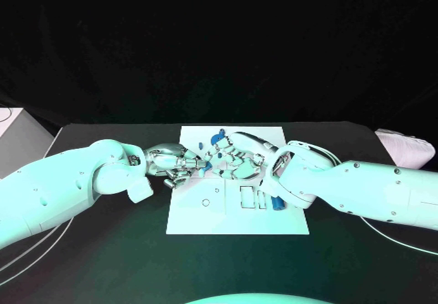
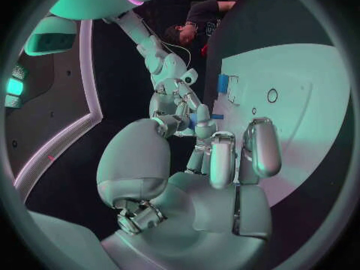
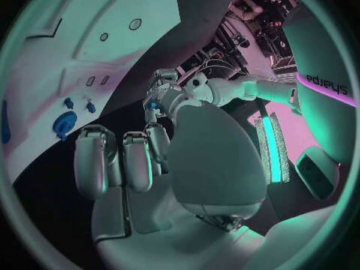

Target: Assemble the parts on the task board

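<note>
blue part [image 1: 209,165], between both robot hands

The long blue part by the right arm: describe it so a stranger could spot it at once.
Start at the white task board in the middle of the black table. Follow its edge nearest the right arm. There lies the long blue part, a slim bar beside rectangular slots, unlike the rounder blue pieces at the far end.

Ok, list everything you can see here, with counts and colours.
table: one, black, under everything.
task board: one, white, table's middle.
round part: one, blue, on the board's far end.
small parts: two, blue, beside the round part.
long part: one, blue, on the board by the right arm.
part between hands: one, blue, at both hands' fingertips; which grips it, cannot tell.
left hand: one, silver, over the board's left edge.
right hand: one, silver, over the board.
</note>
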`<move>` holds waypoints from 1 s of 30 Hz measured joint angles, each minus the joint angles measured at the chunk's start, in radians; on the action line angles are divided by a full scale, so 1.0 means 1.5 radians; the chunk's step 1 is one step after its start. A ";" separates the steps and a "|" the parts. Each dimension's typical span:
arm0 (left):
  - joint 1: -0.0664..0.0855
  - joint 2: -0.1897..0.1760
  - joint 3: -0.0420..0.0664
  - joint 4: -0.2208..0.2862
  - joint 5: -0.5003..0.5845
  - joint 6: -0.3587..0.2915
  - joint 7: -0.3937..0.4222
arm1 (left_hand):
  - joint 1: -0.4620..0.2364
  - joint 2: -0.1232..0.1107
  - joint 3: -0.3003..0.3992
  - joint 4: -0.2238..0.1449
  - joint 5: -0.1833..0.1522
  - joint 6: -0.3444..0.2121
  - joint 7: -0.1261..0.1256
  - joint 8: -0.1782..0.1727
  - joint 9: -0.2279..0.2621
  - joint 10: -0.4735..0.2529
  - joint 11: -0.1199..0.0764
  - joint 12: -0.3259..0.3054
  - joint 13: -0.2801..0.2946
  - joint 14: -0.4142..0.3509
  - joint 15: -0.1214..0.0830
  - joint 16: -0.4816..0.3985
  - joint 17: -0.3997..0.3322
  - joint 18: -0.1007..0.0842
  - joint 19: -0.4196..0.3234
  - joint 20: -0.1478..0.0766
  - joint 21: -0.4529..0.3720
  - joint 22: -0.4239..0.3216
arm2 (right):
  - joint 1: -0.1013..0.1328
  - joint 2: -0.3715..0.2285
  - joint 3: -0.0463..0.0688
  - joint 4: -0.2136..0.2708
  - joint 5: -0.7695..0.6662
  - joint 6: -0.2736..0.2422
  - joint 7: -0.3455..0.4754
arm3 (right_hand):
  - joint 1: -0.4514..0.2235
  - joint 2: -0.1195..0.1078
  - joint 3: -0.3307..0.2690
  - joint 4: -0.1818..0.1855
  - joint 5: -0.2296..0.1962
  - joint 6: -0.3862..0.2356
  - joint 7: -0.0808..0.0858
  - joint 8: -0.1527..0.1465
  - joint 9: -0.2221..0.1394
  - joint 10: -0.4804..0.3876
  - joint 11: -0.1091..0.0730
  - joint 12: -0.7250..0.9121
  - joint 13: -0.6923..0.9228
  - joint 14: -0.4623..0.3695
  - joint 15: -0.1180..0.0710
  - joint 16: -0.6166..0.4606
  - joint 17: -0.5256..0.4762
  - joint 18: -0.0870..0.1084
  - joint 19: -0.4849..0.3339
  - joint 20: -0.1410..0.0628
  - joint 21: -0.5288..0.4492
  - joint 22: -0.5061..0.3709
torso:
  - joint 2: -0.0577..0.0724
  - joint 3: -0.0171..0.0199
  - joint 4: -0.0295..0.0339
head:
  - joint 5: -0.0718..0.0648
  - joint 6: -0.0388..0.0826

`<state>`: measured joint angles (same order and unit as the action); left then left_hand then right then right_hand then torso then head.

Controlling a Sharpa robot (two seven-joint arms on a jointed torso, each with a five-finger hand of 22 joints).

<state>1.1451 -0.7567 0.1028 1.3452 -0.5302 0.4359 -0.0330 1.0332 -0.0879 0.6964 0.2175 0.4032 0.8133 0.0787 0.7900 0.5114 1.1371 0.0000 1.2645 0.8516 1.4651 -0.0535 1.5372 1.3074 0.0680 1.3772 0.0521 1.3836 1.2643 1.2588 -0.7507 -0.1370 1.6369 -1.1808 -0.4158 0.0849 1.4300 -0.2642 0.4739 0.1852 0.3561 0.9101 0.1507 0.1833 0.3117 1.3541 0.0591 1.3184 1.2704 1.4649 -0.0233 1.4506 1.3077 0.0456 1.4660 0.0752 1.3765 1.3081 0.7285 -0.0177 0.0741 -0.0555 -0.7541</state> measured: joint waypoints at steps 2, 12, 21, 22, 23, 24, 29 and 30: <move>0.000 0.000 0.000 0.000 -0.001 -0.002 0.001 | 0.000 0.000 -0.001 -0.001 0.000 0.000 0.000 0.000 0.000 0.001 -0.001 0.000 0.000 0.000 0.000 0.000 0.000 0.000 0.000 0.000 0.000 0.000 | 0.000 0.000 0.000 0.000 0.000 0.001 0.000 | -0.001 0.001 0.000 0.000 0.000 0.000 0.000 0.000 0.000 0.000 0.000 0.000 0.001 0.000 0.000 0.000 0.000 0.000 0.000 0.000 0.003 0.000 | 0.000 0.0000 -0.0001 | 0.000 0.000; 0.000 -0.001 0.000 -0.002 -0.004 -0.018 0.003 | -0.010 -0.003 0.032 -0.034 -0.003 0.003 -0.002 -0.004 0.001 0.003 -0.002 0.000 0.000 0.000 0.000 0.000 0.000 0.000 -0.002 -0.002 0.000 0.001 | 0.000 -0.003 0.000 0.000 0.001 0.003 -0.002 | -0.007 0.002 0.002 -0.002 0.000 0.010 -0.003 -0.002 0.001 0.000 0.000 0.003 0.003 0.000 0.000 0.003 0.000 0.000 0.000 0.000 0.005 0.000 | 0.000 0.0002 -0.0003 | 0.000 -0.001; 0.000 -0.001 0.000 -0.003 -0.007 -0.035 0.003 | -0.014 0.002 0.032 -0.034 -0.002 0.003 -0.002 -0.012 0.002 0.006 -0.004 0.000 0.001 0.000 -0.005 0.000 0.000 0.000 0.000 -0.005 0.000 0.001 | -0.001 -0.004 -0.001 0.000 0.001 0.006 -0.006 | -0.007 0.002 0.002 -0.002 0.000 0.015 -0.003 0.002 0.003 0.002 -0.002 0.005 0.005 0.000 0.000 0.003 0.000 0.000 0.000 0.000 0.005 0.000 | 0.000 0.0003 -0.0006 | 0.000 -0.001; 0.000 -0.001 0.000 -0.003 -0.008 -0.036 0.003 | -0.014 0.002 0.032 -0.034 -0.002 0.003 -0.002 -0.012 0.002 0.006 -0.004 0.000 0.001 0.000 -0.005 0.000 0.000 0.000 0.000 -0.005 0.000 0.001 | -0.001 -0.004 -0.001 0.000 0.001 0.006 -0.006 | -0.007 0.002 0.002 -0.002 0.000 0.015 -0.003 0.002 0.003 0.002 -0.002 0.005 0.005 0.000 0.000 0.003 0.000 0.000 0.000 0.000 0.005 0.000 | 0.000 0.0000 -0.0008 | 0.000 -0.001; 0.000 0.000 0.000 -0.003 -0.008 -0.037 0.003 | -0.014 0.002 0.032 -0.034 -0.002 0.003 -0.002 -0.012 0.002 0.006 -0.004 0.000 0.003 0.000 -0.005 0.002 0.000 0.000 0.000 -0.005 0.000 0.001 | -0.001 -0.004 -0.001 -0.001 0.001 0.006 -0.007 | -0.007 0.002 0.002 -0.002 0.000 0.015 -0.003 0.002 0.003 0.002 -0.002 0.005 0.005 0.000 0.000 0.003 0.000 0.000 0.000 0.000 0.005 0.000 | 0.000 -0.0001 -0.0009 | 0.000 -0.001; 0.000 0.000 0.000 -0.004 -0.008 -0.037 0.003 | -0.013 0.002 0.032 -0.034 -0.002 0.003 -0.002 -0.012 0.002 0.006 -0.004 0.000 0.003 0.000 -0.005 0.003 0.000 0.000 0.000 -0.005 0.000 0.001 | -0.001 -0.004 -0.001 -0.001 0.001 0.006 -0.007 | -0.007 0.002 0.002 -0.002 0.000 0.015 -0.003 0.002 0.003 0.002 -0.002 0.005 0.005 0.000 0.000 0.003 0.000 0.000 0.000 0.000 0.005 0.000 | 0.000 -0.0003 -0.0009 | -0.001 -0.001; -0.001 0.002 0.000 -0.004 -0.009 -0.040 0.003 | -0.013 0.003 0.032 -0.034 -0.002 0.003 -0.002 -0.012 0.002 0.008 -0.001 0.003 0.006 0.000 -0.005 0.003 0.000 0.000 0.000 -0.005 0.000 0.002 | -0.001 -0.004 -0.001 -0.002 0.001 0.006 -0.009 | -0.007 0.002 0.002 -0.002 0.000 0.015 -0.003 0.002 0.003 0.002 -0.002 0.005 0.005 0.000 0.000 0.003 0.000 0.000 0.000 0.000 0.005 0.000 | 0.000 -0.0006 -0.0001 | -0.001 -0.002; -0.001 0.003 0.000 -0.004 -0.009 -0.040 0.003 | -0.013 0.003 0.032 -0.034 -0.002 0.004 -0.001 -0.013 0.002 0.008 -0.001 0.003 0.007 0.000 -0.005 0.003 0.000 0.000 0.000 -0.005 0.000 0.002 | -0.001 -0.004 -0.001 -0.002 0.001 0.006 -0.009 | -0.007 0.002 0.002 -0.002 0.000 0.015 -0.003 0.002 0.003 0.002 -0.002 0.005 0.005 0.000 0.000 0.003 0.000 0.000 0.000 0.000 0.005 0.000 | 0.000 -0.0006 -0.0001 | -0.001 -0.002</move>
<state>1.1443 -0.7528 0.1022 1.3386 -0.5438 0.3756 -0.0288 1.0143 -0.0831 0.7445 0.1669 0.3997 0.8191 0.0766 0.7705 0.5140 1.1497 -0.0022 1.2692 0.8621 1.4651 -0.0608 1.5411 1.3074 0.0680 1.3775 0.0446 1.3838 1.2676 1.2568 -0.7561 -0.1379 1.6333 -1.1788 -0.4065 0.0712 1.4198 -0.2617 0.4767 0.1823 0.3561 0.9331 0.1462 0.1859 0.3162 1.3577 0.0555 1.3263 1.2771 1.4650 -0.0231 1.4544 1.3075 0.0456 1.4660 0.0752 1.3844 1.3077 0.7290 -0.0186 0.0740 -0.0575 -0.7568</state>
